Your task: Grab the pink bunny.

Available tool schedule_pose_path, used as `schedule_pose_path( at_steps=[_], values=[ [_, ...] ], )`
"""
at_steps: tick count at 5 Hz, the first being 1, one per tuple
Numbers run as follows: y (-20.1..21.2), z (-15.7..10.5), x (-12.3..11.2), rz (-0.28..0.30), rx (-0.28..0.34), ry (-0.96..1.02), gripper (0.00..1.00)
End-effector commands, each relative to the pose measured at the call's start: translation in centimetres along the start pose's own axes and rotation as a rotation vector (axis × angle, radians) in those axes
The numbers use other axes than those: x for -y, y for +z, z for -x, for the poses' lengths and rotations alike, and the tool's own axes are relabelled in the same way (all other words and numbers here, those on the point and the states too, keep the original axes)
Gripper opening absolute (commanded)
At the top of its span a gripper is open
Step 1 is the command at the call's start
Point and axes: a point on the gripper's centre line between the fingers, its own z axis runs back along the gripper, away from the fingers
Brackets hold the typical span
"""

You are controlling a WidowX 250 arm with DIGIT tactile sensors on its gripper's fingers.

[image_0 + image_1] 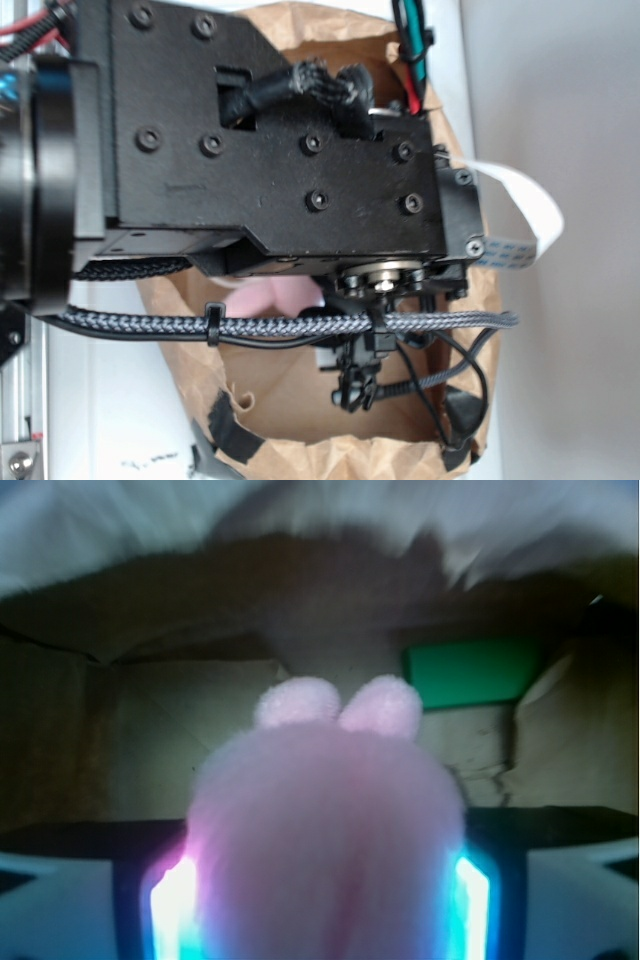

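- Mostly, in your exterior view the arm (260, 150) hides the paper bag (300, 400); one sliver of pink bunny (275, 297) shows beneath.
- In your wrist view, one bunny (325, 830) fills the gripper (325, 900), clamped between two glowing fingers (170, 905); one blurred green block (470, 672) sits behind.

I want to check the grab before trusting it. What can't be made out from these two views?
- Exterior view: the arm's black housing hides the hand and nearly all of the pink bunny; only a pink sliver shows.
- Wrist view: the bunny fills the lower middle of the frame, hiding the contact between it and the glowing fingers.
- Wrist view: blur softens the green block and paper bag.
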Motion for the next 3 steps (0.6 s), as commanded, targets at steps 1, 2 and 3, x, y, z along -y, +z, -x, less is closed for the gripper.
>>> schedule_pose_path(
  at_steps=[1, 2, 3],
  values=[
    [6.4, -0.9, -1.3, 0.010, 0.118, 0.010, 0.00],
    [7.6, -0.3, -1.0, 0.056, 0.144, -0.010, 0.00],
    [7.8, -0.1, -0.7, 0.063, 0.150, -0.009, 0.00]
  ],
)
